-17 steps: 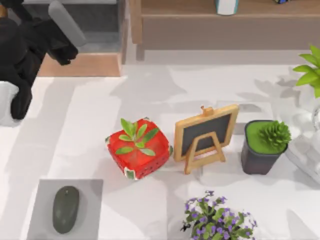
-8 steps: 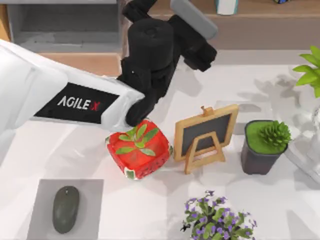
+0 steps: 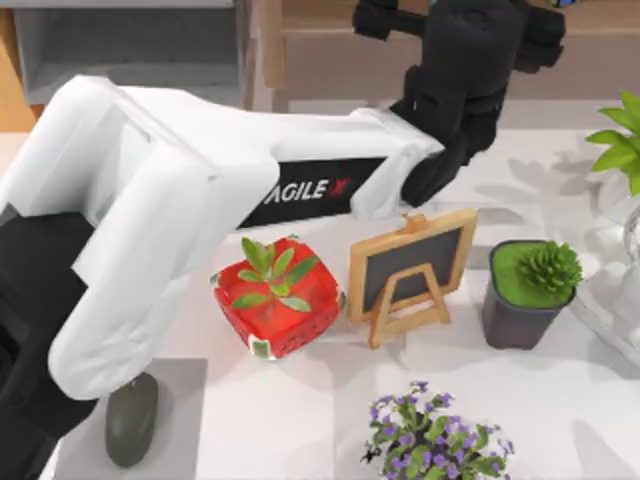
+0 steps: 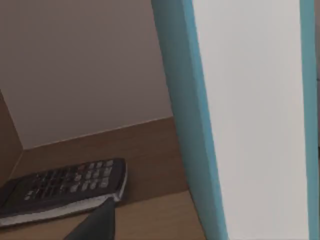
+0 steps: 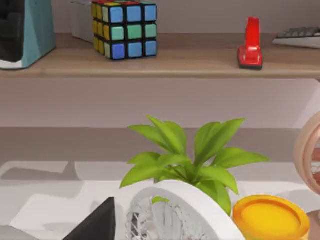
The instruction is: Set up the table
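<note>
Top view: my left arm reaches from the lower left of the frame diagonally to the upper right, its black wrist and left gripper (image 3: 470, 40) over the wooden shelf unit (image 3: 330, 50) at the top edge; whether its fingers are spread or closed I cannot tell. In the left wrist view a dark fingertip (image 4: 97, 225) pokes in at the bottom, close to a white, teal-edged object (image 4: 250, 115) standing on the shelf board, with a black calculator lying beside it.

The white table (image 3: 300, 430) fills the middle and lower frame. On it stand a red strawberry-patterned pot (image 3: 277, 297) with a green sprout, a small chalkboard easel (image 3: 411, 271) just right of it, a dark pot with a succulent (image 3: 528, 290) further right, purple flowers (image 3: 435, 440) at the bottom edge, and a grey mouse (image 3: 131, 420) on a grey pad (image 3: 180, 430) at lower left.

The right wrist view shows a colour cube (image 5: 124, 29), a red stapler (image 5: 250, 44), a leafy plant (image 5: 190, 160) and a yellow lid (image 5: 271, 216).

The arm's black panel reads "AGILE X" (image 3: 312, 189), partly covered.
</note>
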`<action>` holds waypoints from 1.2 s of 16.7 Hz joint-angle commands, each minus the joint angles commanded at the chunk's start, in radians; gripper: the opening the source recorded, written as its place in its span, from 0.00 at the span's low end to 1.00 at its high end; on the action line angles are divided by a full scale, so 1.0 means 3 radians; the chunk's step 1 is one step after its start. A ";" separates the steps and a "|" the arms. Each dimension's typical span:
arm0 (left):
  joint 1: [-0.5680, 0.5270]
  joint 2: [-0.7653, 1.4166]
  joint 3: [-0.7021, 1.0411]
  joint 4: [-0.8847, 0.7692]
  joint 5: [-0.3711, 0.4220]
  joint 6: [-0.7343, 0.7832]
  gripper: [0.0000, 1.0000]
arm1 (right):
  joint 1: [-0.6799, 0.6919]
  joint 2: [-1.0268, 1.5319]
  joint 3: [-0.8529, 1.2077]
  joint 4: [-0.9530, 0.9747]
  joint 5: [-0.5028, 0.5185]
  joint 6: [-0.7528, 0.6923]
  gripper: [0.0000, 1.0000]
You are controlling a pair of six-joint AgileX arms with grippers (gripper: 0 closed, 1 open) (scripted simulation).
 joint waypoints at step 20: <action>0.0020 0.0633 0.1236 -0.0508 -0.0394 -0.0623 1.00 | 0.0000 0.0000 0.0000 0.0000 0.0000 0.0000 1.00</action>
